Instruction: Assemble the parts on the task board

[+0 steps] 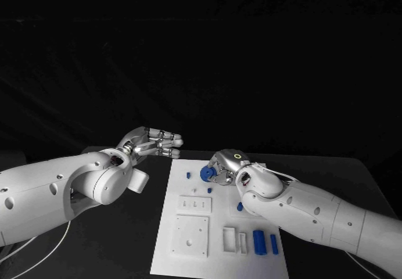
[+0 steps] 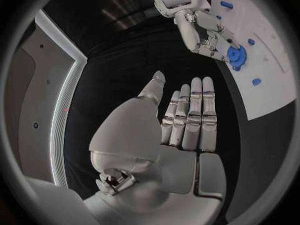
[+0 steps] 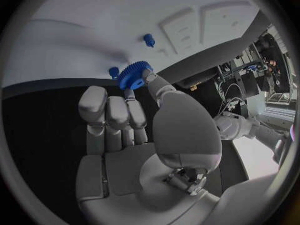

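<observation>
The white task board lies lengthwise in the middle of the black table. My right hand hovers over its far end and pinches a blue gear between thumb and fingers. The right wrist view shows that gear at the fingertips of the right hand, just above the board and next to a small blue peg. A second peg stands farther along. My left hand is raised beside the board's far left corner. Its fingers are straight and hold nothing.
Blue pegs stand on the board's far half. Two oblong blue parts lie at its near right. White raised plates and a slotted block occupy the near half.
</observation>
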